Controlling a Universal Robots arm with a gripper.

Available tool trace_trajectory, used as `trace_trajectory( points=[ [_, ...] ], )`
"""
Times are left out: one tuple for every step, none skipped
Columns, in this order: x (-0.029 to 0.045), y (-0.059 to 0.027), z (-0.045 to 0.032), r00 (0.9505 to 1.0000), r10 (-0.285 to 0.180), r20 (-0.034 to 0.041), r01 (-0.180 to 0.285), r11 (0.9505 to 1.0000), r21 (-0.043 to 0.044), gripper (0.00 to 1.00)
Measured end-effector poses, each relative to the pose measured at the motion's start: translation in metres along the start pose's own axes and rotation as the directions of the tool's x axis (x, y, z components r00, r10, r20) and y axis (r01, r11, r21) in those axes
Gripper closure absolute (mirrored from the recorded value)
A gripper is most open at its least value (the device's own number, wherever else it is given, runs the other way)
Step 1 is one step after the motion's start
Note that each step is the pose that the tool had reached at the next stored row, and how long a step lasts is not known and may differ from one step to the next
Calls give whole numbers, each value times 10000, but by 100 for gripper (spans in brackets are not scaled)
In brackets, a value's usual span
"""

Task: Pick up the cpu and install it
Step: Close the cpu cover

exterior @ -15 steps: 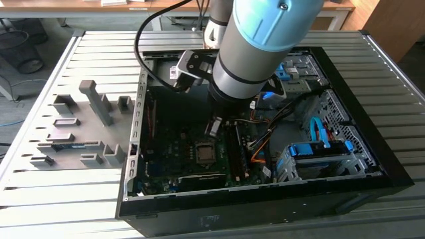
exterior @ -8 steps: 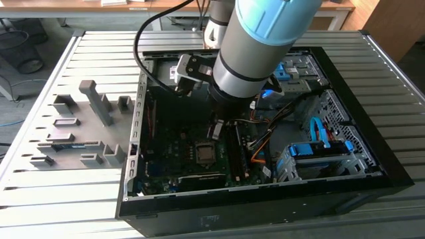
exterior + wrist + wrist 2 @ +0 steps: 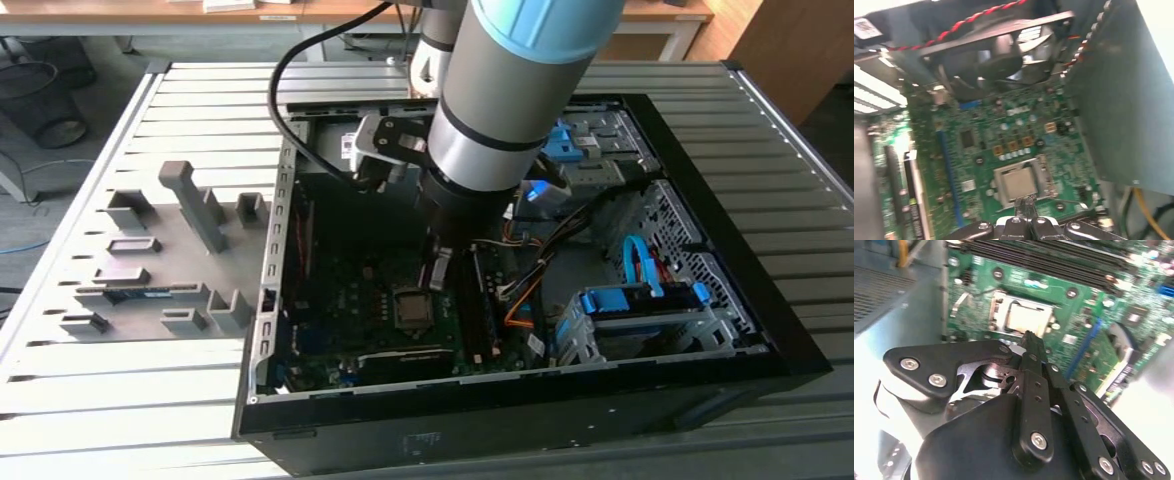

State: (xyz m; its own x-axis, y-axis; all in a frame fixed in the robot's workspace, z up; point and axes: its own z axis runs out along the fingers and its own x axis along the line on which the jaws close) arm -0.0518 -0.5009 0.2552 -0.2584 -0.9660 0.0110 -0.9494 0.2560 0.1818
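Where seated, cpu (image 3: 1020, 183) under gripper (image 3: 1026, 204)

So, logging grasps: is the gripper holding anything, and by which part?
Nothing: the black gripper is shut, and the square silver cpu lies in its socket.

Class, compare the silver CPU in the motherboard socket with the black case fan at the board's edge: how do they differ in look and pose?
The cpu is pale silver and shiny; the case fan is black and dull. The cpu is a flat square plate; the case fan is a bulky frame around curved blades. The cpu lies flat in its socket on the motherboard; the case fan stands up at the board's edge. Both sit inside the computer case.
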Motion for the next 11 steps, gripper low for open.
trace_trajectory(
  points=[
    [-1, 0, 0, 9998, 18, -174, -17, 10000, 46, 90],
    [-5, 1, 0, 9995, 36, -317, -33, 10000, 85, 90],
    [-10, 2, 0, 9994, -21, -341, 24, 10000, 90, 90],
    [-12, 2, 2, 9992, -160, -364, 164, 9998, 92, 90],
    [-12, 2, 2, 9988, -310, -392, 314, 9995, 93, 90],
    [-12, 3, 2, 9981, -456, -421, 460, 9989, 93, 90],
    [-13, 3, 1, 9972, -604, -450, 609, 9981, 93, 90],
    [-13, 3, 2, 9959, -763, -478, 769, 9970, 93, 90],
    [-13, 3, 3, 9944, -923, -507, 929, 9956, 93, 90],
    [-13, 3, 2, 9930, -1055, -533, 1061, 9943, 91, 90],
    [-13, 3, 2, 9929, -1066, -535, 1073, 9942, 90, 90]
  ],
)
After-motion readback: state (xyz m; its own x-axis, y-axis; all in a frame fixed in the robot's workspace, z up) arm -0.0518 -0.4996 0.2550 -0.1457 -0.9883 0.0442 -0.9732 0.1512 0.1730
